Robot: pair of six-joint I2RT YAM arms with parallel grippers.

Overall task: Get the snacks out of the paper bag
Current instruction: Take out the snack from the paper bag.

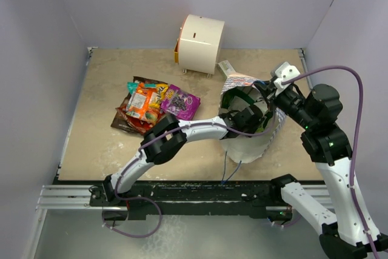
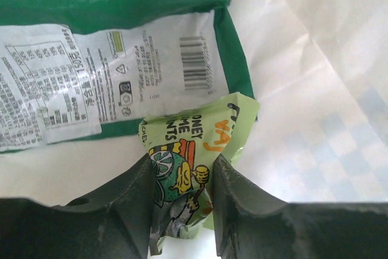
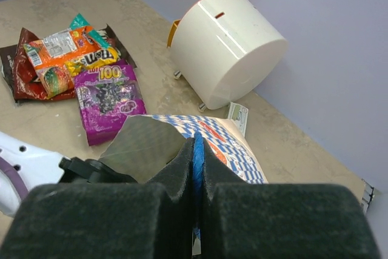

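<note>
Two inside paper bag [image 1: 254, 147], yellow-green packet [image 2: 194, 141] (pinched), green-and-white packet [image 2: 91, 77]

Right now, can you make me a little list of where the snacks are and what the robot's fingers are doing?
Left fingers: closed on the yellow-green packet, inside the paper bag
Right fingers: shut on the bag's blue handle
Also in the bag: green-and-white packet, touching the yellow-green one
Out on the table: purple packet, orange packet, dark brown bag, piled left of the paper bag
Behind the bag: white cylinder
</note>
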